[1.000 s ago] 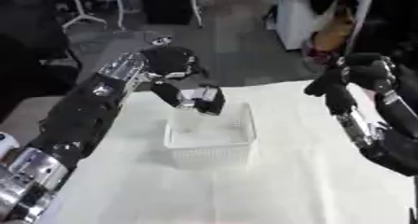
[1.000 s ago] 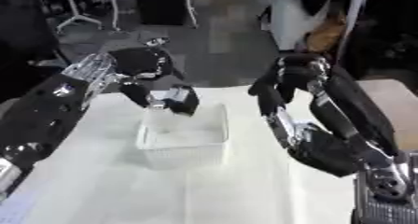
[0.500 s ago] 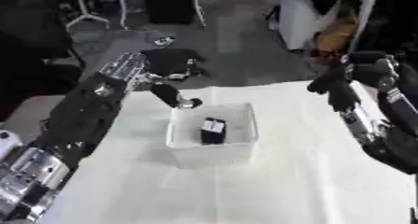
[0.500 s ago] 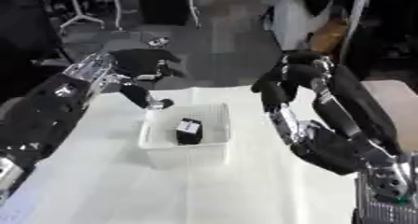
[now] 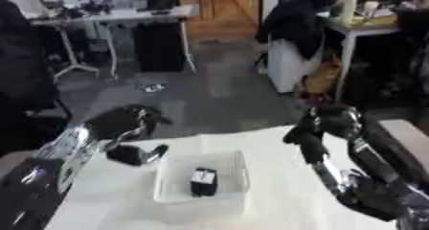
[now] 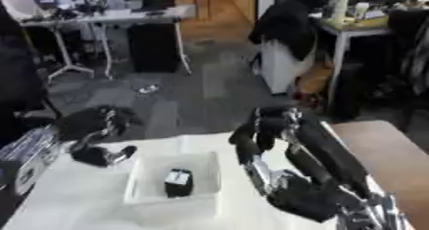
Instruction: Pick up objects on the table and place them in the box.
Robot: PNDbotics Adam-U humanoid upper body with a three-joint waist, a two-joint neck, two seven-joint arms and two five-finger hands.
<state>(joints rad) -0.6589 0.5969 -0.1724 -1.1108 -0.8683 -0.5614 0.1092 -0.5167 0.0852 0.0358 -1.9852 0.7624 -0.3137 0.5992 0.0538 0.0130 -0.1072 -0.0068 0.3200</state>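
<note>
We saw a white cloth-covered table [image 5: 276, 152] whose far edge ran across the middle of the view, with grey floor beyond it. On the right, past the cloth, a bare brown strip of tabletop [image 6: 381, 147] showed. The cloth lay smooth and bare on the near left and to the right of the box, giving open room on both sides.

The box [image 5: 172, 195] was a white, squarish plastic basket with thin perforated walls, standing left of centre. Inside it, on the floor of the basket and roughly central, lay a small dark object [image 5: 202, 181] with a pale patch on its top; it touched neither hand.

Our left hand [image 5: 126, 123] hung just beyond the basket's far left corner, above the table's far edge, black and rounded. Its fingers were curled inward with nothing between them, while the thumb [image 5: 147, 155] stuck out toward the basket's left wall, close to the rim but apart from it. The dark object sat to the right of and nearer than that thumb, well below it inside the walls.

Our right hand [image 5: 322, 123] was raised over the right part of the cloth, well clear of the basket, fingers bent downward and empty. Its silver-jointed forearm [image 5: 368, 186] ran back to the near right corner.
</note>
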